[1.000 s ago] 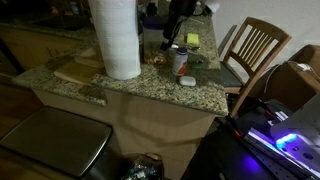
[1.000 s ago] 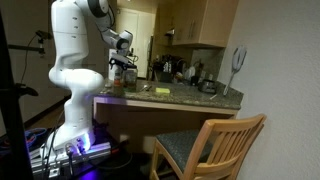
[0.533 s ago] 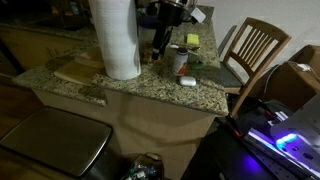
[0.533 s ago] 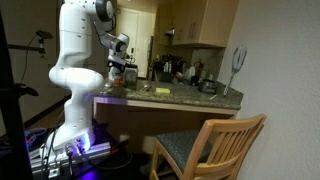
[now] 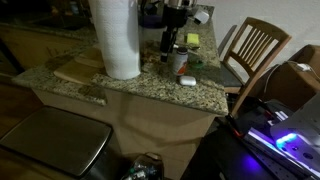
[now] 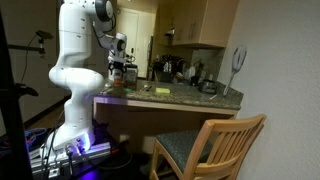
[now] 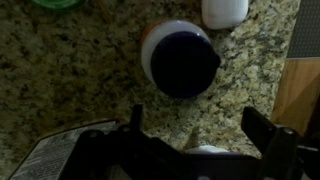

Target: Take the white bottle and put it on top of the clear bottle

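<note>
- Fingers [image 7: 263, 135] of gripper [image 7: 200, 135] spread wide, empty, above clear bottle [image 7: 181, 60].
- White bottle [image 5: 178, 62], just beside: probably light, rigid, smooth; grasp mid-body.

A granite counter [image 5: 160, 88] is stretching across mid-frame; a wooden chair [image 6: 214, 142] is standing lower right; cabinets [image 6: 196, 22] are hanging upper centre in dim light.

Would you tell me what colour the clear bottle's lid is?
Dark blue. The lid shows best in the wrist view, seen from above.
</note>
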`<state>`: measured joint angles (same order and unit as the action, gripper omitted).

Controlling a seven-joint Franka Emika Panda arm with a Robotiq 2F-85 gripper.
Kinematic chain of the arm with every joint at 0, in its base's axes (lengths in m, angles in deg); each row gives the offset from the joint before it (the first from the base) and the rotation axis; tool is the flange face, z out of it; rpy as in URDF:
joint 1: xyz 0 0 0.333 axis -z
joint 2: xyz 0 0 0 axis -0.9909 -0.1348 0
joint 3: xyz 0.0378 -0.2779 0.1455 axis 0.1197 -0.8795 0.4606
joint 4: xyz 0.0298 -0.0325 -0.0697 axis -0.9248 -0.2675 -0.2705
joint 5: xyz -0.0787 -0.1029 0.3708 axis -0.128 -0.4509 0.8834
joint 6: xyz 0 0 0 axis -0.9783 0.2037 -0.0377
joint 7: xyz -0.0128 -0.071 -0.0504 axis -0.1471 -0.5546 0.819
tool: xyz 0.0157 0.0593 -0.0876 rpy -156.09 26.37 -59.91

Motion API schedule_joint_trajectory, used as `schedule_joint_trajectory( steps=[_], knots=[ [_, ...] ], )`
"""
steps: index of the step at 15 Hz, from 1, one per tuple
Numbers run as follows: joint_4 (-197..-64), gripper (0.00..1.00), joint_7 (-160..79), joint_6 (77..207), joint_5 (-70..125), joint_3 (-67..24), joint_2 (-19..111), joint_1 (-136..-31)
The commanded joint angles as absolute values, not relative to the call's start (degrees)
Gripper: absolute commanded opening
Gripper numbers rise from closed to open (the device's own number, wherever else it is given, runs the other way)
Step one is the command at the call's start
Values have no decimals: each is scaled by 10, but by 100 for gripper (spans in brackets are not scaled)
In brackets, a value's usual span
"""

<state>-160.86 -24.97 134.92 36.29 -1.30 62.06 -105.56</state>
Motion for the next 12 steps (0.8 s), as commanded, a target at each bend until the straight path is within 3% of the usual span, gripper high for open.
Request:
schedule_joint_trajectory(
  steps=[1,12],
  knots=[
    [-1607,100,-260,1348,360,1,620,-1043],
    [-1572,100,-481,1207,280,11,616,-1048]
  ],
)
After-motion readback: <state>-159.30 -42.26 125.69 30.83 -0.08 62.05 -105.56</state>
